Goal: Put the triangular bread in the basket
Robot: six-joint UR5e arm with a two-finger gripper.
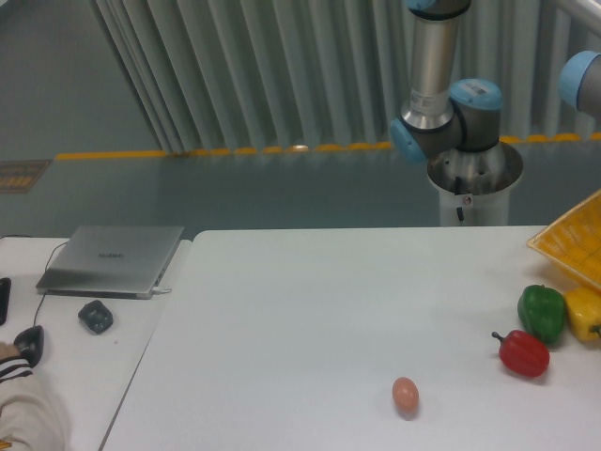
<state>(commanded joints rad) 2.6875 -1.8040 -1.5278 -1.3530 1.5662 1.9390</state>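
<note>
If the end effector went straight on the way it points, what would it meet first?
Cannot tell: the end effector is out of frame; only the grey-and-blue robot arm shows, behind the white table.
</note>
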